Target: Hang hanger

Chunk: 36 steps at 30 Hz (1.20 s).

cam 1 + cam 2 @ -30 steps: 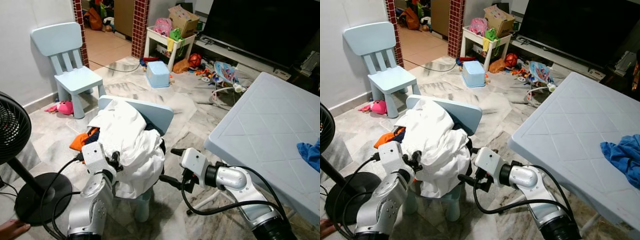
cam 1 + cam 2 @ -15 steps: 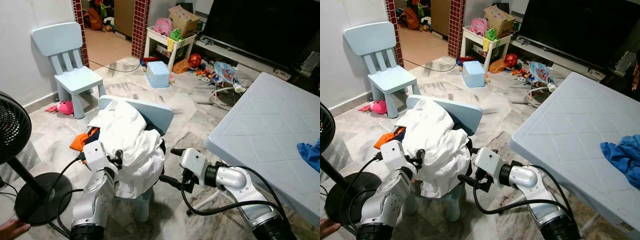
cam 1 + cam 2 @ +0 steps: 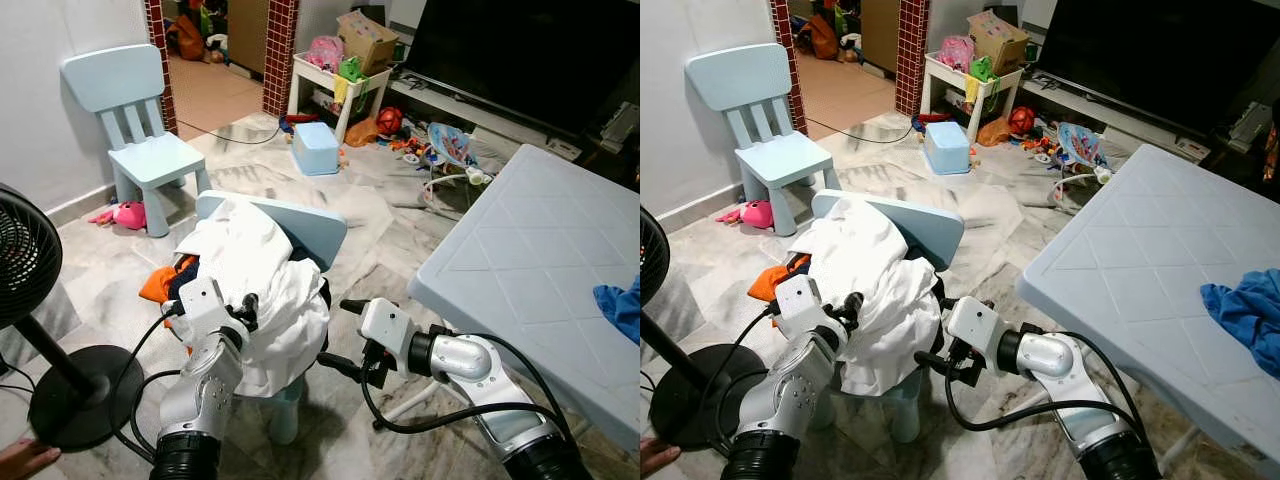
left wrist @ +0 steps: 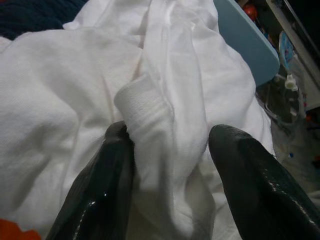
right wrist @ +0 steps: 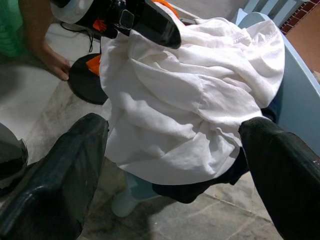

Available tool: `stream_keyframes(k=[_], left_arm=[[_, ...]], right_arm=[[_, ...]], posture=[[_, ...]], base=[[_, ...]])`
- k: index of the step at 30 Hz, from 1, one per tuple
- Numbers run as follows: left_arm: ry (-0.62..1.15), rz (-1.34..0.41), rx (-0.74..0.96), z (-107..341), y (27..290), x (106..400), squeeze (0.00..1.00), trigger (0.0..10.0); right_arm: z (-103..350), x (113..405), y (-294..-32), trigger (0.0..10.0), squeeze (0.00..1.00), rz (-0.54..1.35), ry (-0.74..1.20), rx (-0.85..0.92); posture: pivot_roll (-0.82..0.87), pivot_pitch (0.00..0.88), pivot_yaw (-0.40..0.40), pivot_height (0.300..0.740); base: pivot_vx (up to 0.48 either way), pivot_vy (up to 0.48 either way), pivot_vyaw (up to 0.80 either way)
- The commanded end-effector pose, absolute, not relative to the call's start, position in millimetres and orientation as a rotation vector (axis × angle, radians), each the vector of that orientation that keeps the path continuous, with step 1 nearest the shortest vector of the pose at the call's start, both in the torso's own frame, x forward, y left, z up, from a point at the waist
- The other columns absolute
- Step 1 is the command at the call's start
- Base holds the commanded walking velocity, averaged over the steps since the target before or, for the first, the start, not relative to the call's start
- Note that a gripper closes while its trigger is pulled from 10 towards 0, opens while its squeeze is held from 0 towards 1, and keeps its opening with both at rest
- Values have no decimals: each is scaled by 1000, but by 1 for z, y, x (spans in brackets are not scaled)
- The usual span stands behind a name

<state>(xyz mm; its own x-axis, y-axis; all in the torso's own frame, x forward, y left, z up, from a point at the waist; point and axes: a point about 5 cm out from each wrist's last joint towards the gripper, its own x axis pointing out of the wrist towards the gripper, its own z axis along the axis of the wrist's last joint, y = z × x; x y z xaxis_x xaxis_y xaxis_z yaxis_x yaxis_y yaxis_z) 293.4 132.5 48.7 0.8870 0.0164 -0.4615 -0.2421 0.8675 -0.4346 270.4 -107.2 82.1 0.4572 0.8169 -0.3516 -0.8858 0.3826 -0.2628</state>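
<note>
Laundry, a white garment [image 3: 262, 290], is heaped on the small blue chair [image 3: 305, 228]. Left gripper [image 4: 167, 165] is spread, a fold bunched between its fingers. Right gripper [image 3: 338, 335] waits wide open beside that chair. Can't spot any hanger.

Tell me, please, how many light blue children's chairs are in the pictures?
2. One chair stands by the wall near the doorway; the other chair is before the robot, under a pile of white clothes. Others may be hidden.

A small blue chair [image 3: 318, 229] carries a heap of white cloth [image 3: 262, 285] over dark garments.
</note>
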Motion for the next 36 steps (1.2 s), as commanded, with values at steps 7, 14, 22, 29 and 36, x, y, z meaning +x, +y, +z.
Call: stream_keyframes(k=[7,14,22,29,36], left_arm=[[505,136,-578,43,120,289,0,0],[510,143,-590,43,119,287,0,0],[505,130,-594,48,119,282,0,0],[471,59,-498,56,118,279,0,0],[483,-78,-331,54,125,269,0,0]], right_arm=[[83,272,-108,10000,0,1097,171,-464],[83,272,-109,10000,0,1097,170,-466],[83,273,-109,10000,0,1099,173,-470],[82,273,-109,10000,0,1094,177,-460],[82,277,-106,10000,0,1089,175,-447]], posture=[[-65,0,-164,740],[-64,0,-163,740],[-71,0,-162,740],[-57,0,-164,740],[-37,0,-170,740]], base=[[0,0,0],[0,0,0],[0,0,0],[0,0,0],[0,0,0]])
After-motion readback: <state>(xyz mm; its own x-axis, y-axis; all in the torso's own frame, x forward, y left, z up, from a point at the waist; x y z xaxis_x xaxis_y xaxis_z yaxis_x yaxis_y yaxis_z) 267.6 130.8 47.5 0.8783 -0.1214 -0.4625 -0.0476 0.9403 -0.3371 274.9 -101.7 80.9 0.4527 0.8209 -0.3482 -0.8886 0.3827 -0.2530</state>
